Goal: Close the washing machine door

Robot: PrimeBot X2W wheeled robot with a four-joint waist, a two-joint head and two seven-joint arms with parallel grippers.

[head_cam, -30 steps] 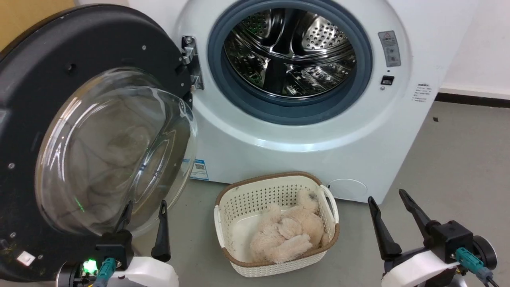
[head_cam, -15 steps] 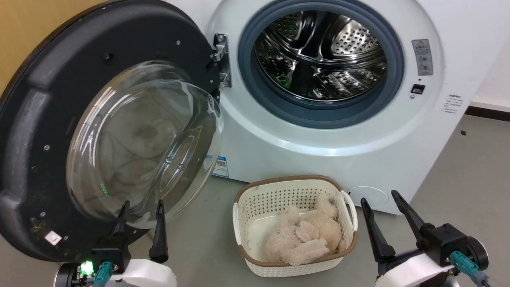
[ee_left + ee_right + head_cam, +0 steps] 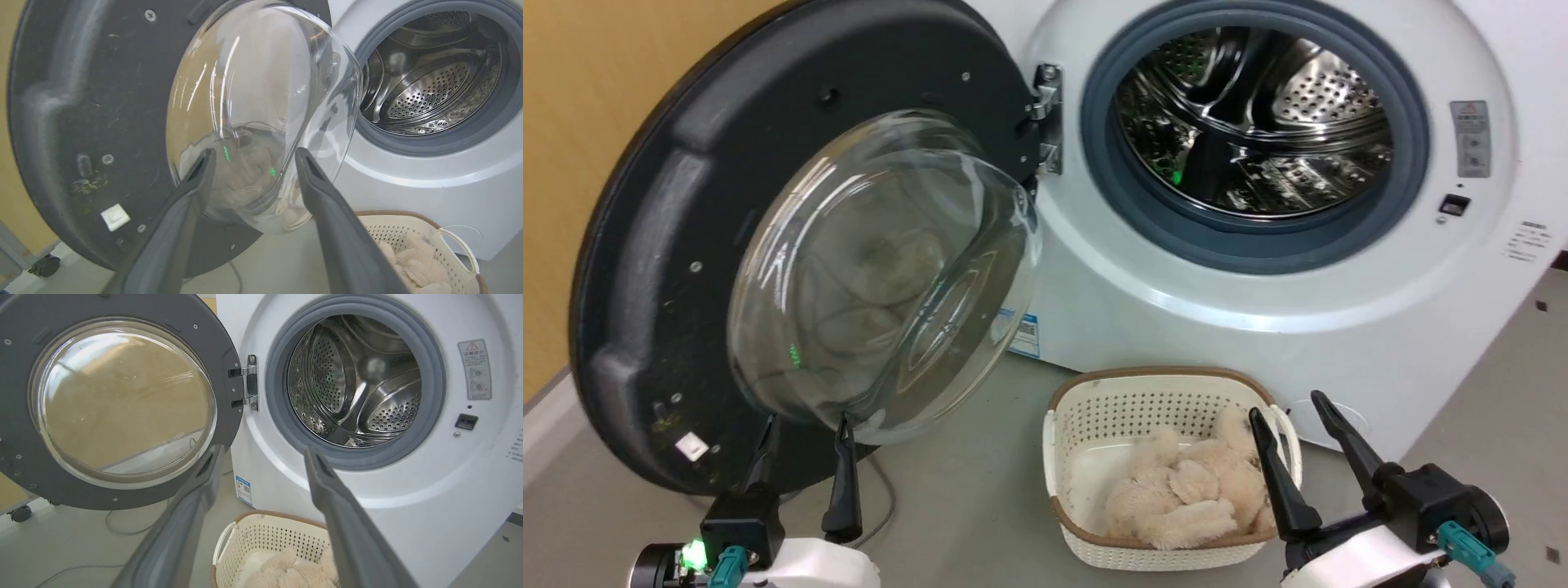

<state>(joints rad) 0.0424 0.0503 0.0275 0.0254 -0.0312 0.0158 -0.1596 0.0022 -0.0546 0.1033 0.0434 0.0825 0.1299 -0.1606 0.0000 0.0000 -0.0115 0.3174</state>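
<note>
The washing machine door (image 3: 670, 212) hangs wide open on its hinge, left of the washing machine (image 3: 1176, 310) drum opening. The left claw (image 3: 807, 420), fingers spread and empty, sits near the lower edge of the door's glass bowl. The right claw (image 3: 1285, 404), also spread and empty, is low before the machine, by a cream basket (image 3: 1168, 562) on the grey floor (image 3: 964, 506). A yellow wall (image 3: 596, 98) stands left of the machine.

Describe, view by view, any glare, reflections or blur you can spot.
Head view: white glare streaks and a green speck on the glass of the washing machine door. Left wrist view: similar streaks, and the left claw looks soft, close to the lens. Right wrist view: bright highlights on the steel drum; the right claw is blurred.
</note>
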